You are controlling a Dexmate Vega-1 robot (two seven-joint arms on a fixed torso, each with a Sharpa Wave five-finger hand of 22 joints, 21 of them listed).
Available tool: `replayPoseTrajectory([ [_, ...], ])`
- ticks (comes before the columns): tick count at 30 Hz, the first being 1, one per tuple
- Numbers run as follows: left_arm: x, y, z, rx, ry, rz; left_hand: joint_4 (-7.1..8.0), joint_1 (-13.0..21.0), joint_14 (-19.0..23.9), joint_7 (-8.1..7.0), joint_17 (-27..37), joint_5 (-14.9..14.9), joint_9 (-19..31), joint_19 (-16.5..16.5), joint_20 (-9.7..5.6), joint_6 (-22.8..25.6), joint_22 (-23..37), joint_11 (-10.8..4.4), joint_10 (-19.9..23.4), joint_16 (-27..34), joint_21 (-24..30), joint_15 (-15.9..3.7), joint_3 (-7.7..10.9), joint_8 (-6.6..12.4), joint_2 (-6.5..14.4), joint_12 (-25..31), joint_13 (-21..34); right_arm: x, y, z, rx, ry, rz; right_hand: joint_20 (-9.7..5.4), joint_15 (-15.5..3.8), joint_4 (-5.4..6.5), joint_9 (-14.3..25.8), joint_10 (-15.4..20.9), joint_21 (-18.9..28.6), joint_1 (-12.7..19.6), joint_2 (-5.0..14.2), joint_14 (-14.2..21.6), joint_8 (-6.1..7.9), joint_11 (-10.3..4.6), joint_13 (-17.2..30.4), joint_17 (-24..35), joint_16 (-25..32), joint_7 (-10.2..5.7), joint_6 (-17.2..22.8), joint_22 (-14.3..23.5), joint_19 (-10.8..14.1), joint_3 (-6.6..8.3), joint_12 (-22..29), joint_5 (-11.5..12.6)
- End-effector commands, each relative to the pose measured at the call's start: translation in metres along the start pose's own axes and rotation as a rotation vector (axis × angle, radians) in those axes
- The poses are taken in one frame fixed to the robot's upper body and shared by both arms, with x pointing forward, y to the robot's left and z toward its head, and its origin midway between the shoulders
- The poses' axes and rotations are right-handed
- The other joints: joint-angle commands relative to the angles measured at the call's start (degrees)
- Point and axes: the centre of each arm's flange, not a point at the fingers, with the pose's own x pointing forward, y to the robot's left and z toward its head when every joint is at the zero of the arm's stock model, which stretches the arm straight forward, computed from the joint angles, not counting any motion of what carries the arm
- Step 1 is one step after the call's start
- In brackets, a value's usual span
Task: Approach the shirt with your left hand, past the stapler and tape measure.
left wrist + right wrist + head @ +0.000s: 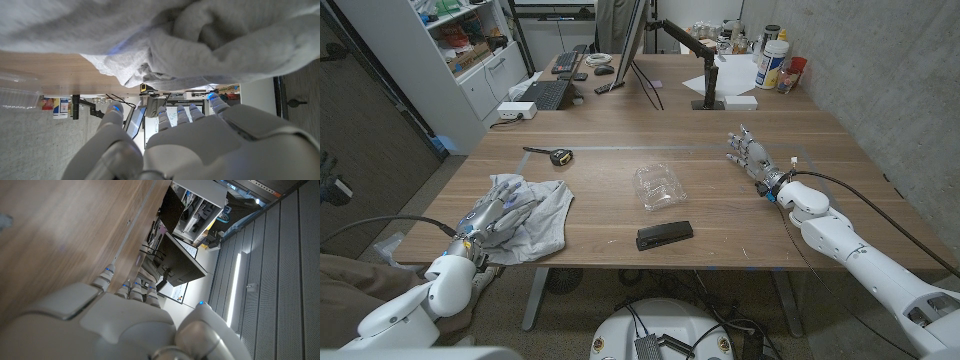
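Beside the shirt (535,215), stapler (664,235), clear plastic pack (659,186) and tape measure (558,155); left robot hand (490,220) spread, empty.

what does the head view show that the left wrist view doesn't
Head view alone: the black rectangular stapler, the black and yellow tape measure and the right hand on the far side of the wooden table.

Left wrist view alone: a close look at the deep folds of the crumpled grey cloth shirt, with the fingertips spread just short of it.

Both: the left hand at the shirt, the clear plastic container and the tabletop.
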Motion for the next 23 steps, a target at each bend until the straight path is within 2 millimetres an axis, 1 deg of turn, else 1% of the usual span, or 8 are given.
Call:
replayPoseTrajectory([
  [1, 0.002, 0.001, -0.004, 0.009, 0.008, 0.002, -0.39, 0.15, -3.91, -0.51, 0.10, 0.29, -0.01, -0.16, 0.36, -0.52, 0.17, 0.08, -0.22, 0.19, 0.03, 0.50, -0.08, -0.63, 0.38, 0.26, 0.05, 0.001, 0.002, -0.002, 0.006, 0.004, 0.001, 0.07, -0.07, 0.09, 0.17, -0.37, 0.26, 0.52, 0.12, -0.57, 0.08, 0.06, 0.12, 0.19, 0.36, -0.01, -0.30, 0.05, -0.41, -0.12, 0.32, 0.55],
  [9, 0.007, -0.003, -0.005, -0.004, 0.013, -0.013, -0.40, 0.09, -3.91, -0.54, 0.11, 0.28, -0.01, 0.04, 0.14, -0.60, 0.17, 0.06, -0.27, 0.19, 0.11, 0.41, -0.17, -0.65, 0.25, 0.24, 0.05, 0.001, 0.001, -0.003, 0.009, 0.011, -0.005, 0.07, -0.09, 0.11, 0.17, -0.36, 0.26, 0.56, 0.14, -0.58, 0.12, 0.06, 0.12, 0.18, 0.35, 0.03, -0.27, 0.05, -0.41, -0.16, 0.33, 0.57],
  [23, 0.013, -0.004, -0.004, 0.003, 0.006, -0.028, -0.44, 0.06, -3.74, -0.40, 0.12, 0.29, -0.01, 0.11, 0.18, -0.47, 0.17, 0.10, -0.17, 0.25, 0.12, 0.39, -0.27, -0.58, 0.11, 0.27, 0.06, -0.001, 0.001, -0.005, 0.012, 0.013, -0.013, 0.12, -0.10, 0.12, 0.17, -0.37, 0.26, 0.62, 0.19, -0.57, 0.17, 0.05, 0.12, 0.16, 0.36, 0.06, -0.19, 0.05, -0.43, -0.20, 0.34, 0.60],
])
